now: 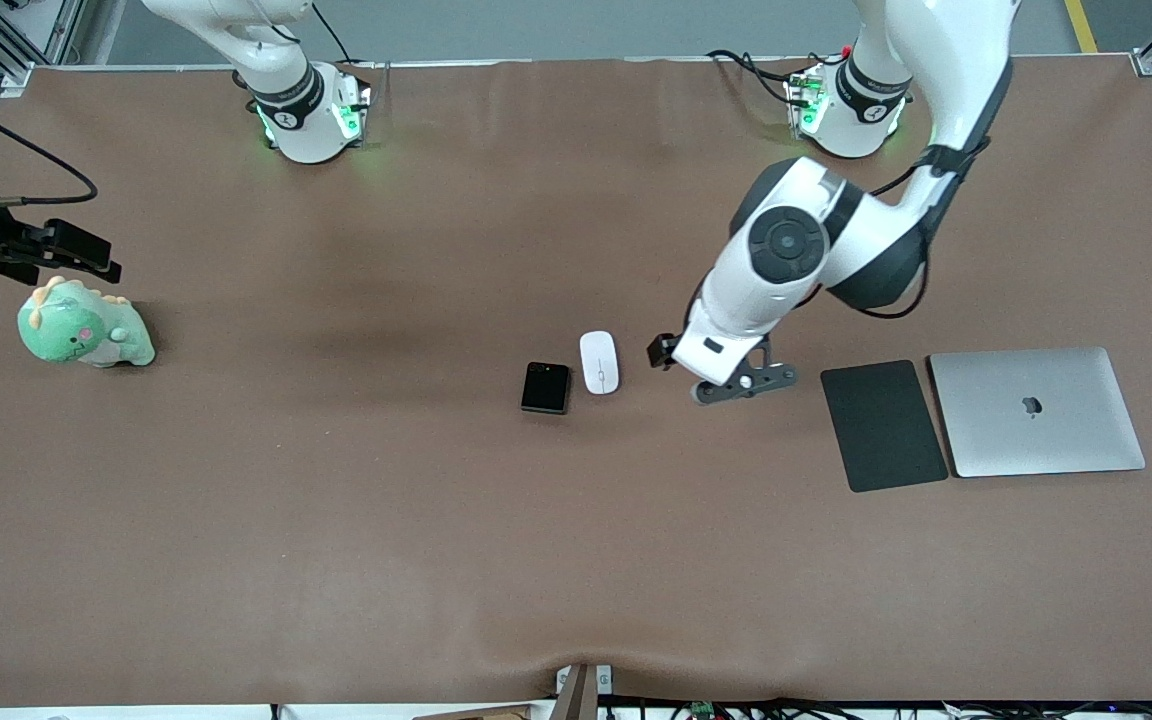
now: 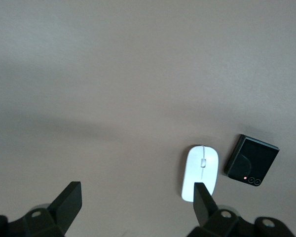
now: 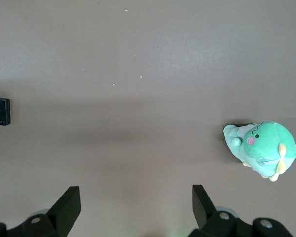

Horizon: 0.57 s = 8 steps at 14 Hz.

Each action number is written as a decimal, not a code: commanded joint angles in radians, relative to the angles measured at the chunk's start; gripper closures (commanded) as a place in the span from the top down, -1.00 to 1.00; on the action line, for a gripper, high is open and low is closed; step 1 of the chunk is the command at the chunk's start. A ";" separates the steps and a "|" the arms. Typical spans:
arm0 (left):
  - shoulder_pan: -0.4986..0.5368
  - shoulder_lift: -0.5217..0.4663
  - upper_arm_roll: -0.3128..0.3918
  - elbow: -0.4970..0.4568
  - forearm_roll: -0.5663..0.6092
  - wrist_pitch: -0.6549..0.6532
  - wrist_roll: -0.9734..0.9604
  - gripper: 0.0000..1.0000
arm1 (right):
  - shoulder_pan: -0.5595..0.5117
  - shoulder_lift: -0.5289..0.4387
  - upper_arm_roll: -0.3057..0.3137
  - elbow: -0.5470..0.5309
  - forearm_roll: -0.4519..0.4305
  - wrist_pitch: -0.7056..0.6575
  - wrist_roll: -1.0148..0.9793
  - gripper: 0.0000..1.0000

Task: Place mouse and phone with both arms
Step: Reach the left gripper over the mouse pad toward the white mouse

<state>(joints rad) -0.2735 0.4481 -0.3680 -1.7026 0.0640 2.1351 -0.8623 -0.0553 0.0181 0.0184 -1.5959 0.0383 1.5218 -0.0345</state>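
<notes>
The white mouse (image 1: pixel 599 362) lies on the brown table mid-way along it, with the black phone (image 1: pixel 546 388) beside it, toward the right arm's end. My left gripper (image 1: pixel 744 382) hangs open and empty over bare table between the mouse and the dark mouse pad. In the left wrist view the mouse (image 2: pixel 201 173) shows by one fingertip (image 2: pixel 202 197), with the phone (image 2: pixel 251 161) next to it. My right gripper (image 1: pixel 56 250) is open and empty over the table's end by a green toy. The right wrist view catches the phone (image 3: pixel 0 111) at its edge.
A dark-grey mouse pad (image 1: pixel 882 425) and a closed silver laptop (image 1: pixel 1036 410) lie side by side toward the left arm's end. A green plush dinosaur (image 1: pixel 86 335) sits at the right arm's end and also shows in the right wrist view (image 3: pixel 261 148).
</notes>
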 commanded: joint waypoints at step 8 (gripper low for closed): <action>-0.154 0.198 0.011 0.041 0.059 0.158 -0.138 0.95 | -0.012 0.019 0.003 0.005 0.003 0.009 -0.013 1.00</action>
<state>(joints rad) -0.3925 0.6127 -0.3671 -1.6948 0.0967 2.2858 -0.9693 -0.0570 0.0249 0.0169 -1.5960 0.0383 1.5237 -0.0345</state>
